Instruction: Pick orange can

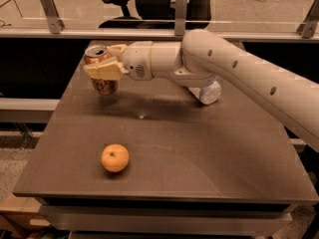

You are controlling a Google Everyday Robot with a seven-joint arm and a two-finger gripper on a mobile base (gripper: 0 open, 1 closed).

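We see the gripper (99, 59) at the far left part of the table (199, 153), reaching in from the right on the end of a white arm (234, 68). Its two fingers are clamped on the orange can (103, 85): one finger (103, 69) crosses the near side of the can, and the other shows at the far side by the rim. The can stands nearly upright with its silver top (95, 51) facing up. Its base sits just above the table.

An orange (115, 158) lies on the near left part of the table, well apart from the can and gripper. A clear bottle (210, 92) sits on the far side, partly hidden under the arm. Beyond the table, behind a glass panel, we note a black office chair (149, 4).
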